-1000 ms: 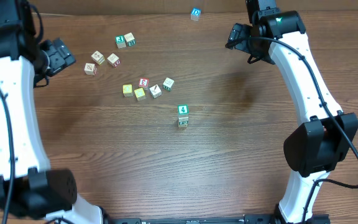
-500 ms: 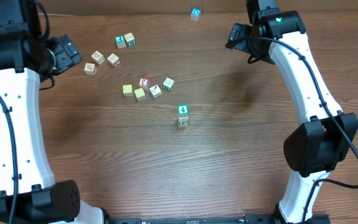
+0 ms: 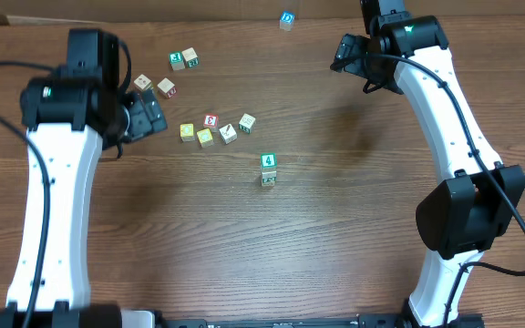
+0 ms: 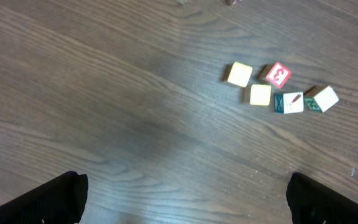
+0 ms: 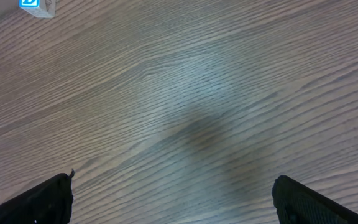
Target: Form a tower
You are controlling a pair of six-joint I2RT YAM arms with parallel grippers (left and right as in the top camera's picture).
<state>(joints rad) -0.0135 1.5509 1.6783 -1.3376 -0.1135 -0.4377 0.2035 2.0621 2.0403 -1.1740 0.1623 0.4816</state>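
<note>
Short tower of small wooden letter cubes (image 3: 268, 170), upright near the middle of the brown wood-grain table (image 3: 335, 228). Carries a green-edged white cube with a green "4" (image 3: 268, 161) on top; lower part too small to read from overhead. Stands free, touched by neither arm.

Up and to the left, near but apart: loose cluster of five small wooden cubes, namely two plain yellow cubes (image 4: 239, 74), a red-edged cube marked "3" (image 4: 277, 74) and two white-faced cubes with green edges (image 4: 322, 99).

Just left of that cluster: left gripper (image 3: 149, 117), above bare wood, black fingers (image 4: 55, 199) spread wide with nothing between.

Farther back: two pairs of pale wooden cubes (image 3: 166, 87), and at the far edge a white cube with a blue letter (image 3: 286, 18).

Well to the tower's upper right: right gripper (image 3: 346, 55), fingers (image 5: 42, 199) likewise wide apart and empty, over bare table.
</note>
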